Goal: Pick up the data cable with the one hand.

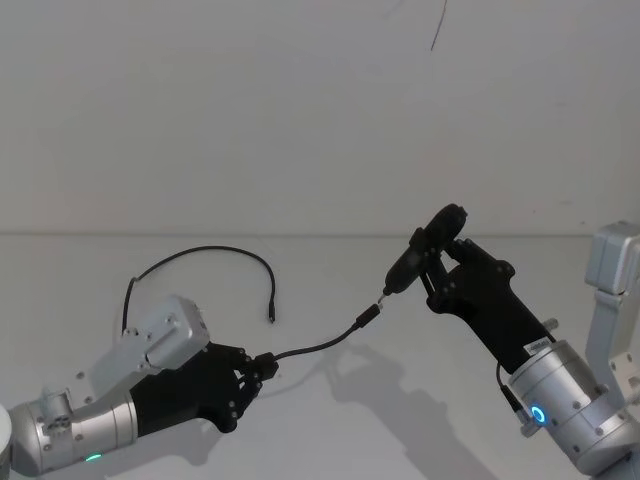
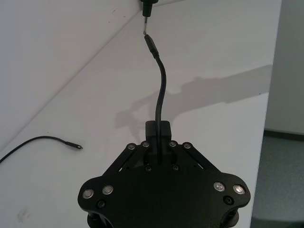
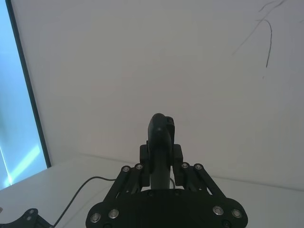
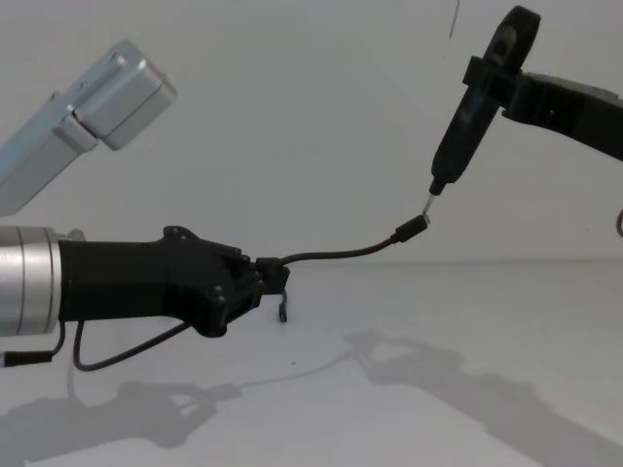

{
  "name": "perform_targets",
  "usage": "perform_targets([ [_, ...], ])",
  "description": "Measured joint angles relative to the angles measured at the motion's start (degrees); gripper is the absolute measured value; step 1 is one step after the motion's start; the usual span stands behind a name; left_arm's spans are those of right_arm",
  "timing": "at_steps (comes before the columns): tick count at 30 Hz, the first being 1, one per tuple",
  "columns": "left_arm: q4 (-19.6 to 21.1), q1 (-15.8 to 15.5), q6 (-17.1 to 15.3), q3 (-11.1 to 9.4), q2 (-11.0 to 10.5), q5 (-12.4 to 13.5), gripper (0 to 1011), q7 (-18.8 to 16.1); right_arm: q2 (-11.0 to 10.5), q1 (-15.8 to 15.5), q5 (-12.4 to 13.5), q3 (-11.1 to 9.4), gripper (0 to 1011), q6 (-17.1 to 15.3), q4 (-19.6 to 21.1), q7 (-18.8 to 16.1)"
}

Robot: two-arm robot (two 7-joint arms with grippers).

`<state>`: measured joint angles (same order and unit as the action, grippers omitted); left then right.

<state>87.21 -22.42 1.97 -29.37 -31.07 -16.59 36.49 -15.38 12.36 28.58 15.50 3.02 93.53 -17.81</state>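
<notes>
Above matte white table (image 1: 330,420), left gripper (image 1: 262,368) pinching thin black data cable (image 1: 320,347) — right gripper (image 1: 437,262) clamping slim metal-tipped tool (image 1: 412,258)

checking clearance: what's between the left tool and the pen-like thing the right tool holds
Only the data cable, spanning from the left tool up to the pen-like object's tip, head view.

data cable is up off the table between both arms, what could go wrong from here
The left end effector pinches the data cable near one end, so a weak grip could let it slip. Its metal-tipped plug sits right at the tip of the black tool in the right end effector; any drift could bend that plug.
</notes>
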Motion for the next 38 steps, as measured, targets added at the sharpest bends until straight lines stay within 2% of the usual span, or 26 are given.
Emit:
perform_targets([
  [38,0.0,0.0,0.1,0.0,0.0,0.0,41,0.0,-0.1,-0.1,0.1,-0.1,263,-0.1,-0.1,0.3],
])
